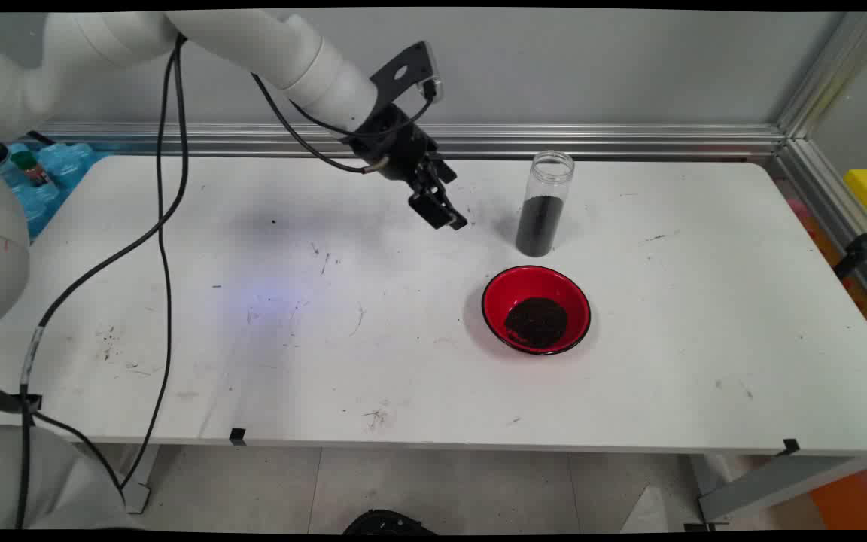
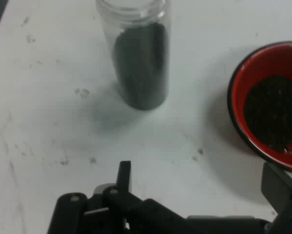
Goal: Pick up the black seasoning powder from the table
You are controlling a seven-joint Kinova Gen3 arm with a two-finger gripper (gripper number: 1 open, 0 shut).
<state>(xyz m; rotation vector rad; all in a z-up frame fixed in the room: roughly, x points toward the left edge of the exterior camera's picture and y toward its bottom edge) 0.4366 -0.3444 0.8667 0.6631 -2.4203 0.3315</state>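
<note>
Bottles (image 1: 27,169) with coloured caps stand on a blue tray at the far left, off the edge of the counter (image 1: 328,339), well apart from everything else. Black cables (image 1: 166,226) hang from the arm and drape over the counter's left part.

Right of these, above the counter's rear middle, hangs the tool (image 1: 445,214), tilted down and toward the right. In the hand view its fingers rise wide apart from the bottom edge, one at the left (image 2: 124,170) and one at the far right; the tool (image 2: 202,180) is released and grasps nothing, with bare counter (image 2: 63,97) between the fingers.

Right of the tool, near it but not touching, stands the jar (image 1: 543,203), a clear, lidless cylinder. It is upright, its long axis vertical, and dark granules fill it to about two thirds. In the hand view the jar (image 2: 141,58) lies ahead of the tool and a little toward the left finger's side.

Nearer the camera, just in front of the jar and slightly right, sits a red bowl (image 1: 497,293) with a black rim and a heap of the same dark granules inside. In the hand view the bowl (image 2: 243,87) lies at the right edge.
</note>
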